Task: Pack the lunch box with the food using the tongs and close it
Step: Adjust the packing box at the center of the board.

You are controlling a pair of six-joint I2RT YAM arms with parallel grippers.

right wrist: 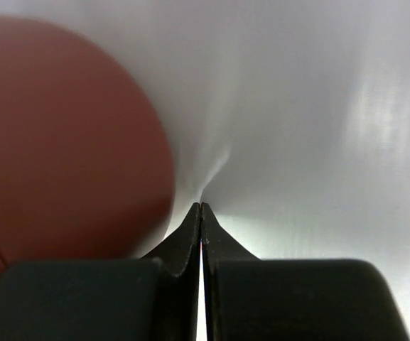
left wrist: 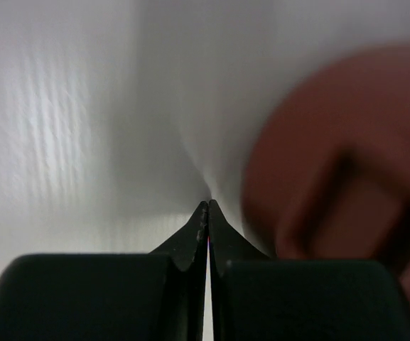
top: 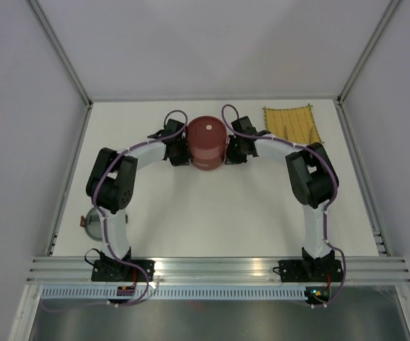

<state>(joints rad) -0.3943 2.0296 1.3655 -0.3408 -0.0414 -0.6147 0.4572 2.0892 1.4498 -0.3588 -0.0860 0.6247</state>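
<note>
Lunch box stacked and lidded: this looks like the home stretch!
The lunch box point(top: 208, 145) stands at 12 o'clock on the counter point(top: 212, 213), bowls stacked and the red lid point(top: 208, 126) on top. The left gripper point(left wrist: 207, 207) sits at its 9 o'clock and the right gripper point(right wrist: 201, 207) at its 3 o'clock, both clenched on nothing, just beside the red wall. No loose food is in sight, and the tongs show in part on the yellow mat point(top: 292, 124) at 2 o'clock. My call: it's packed and closed, and the arms only need to back away.
</note>
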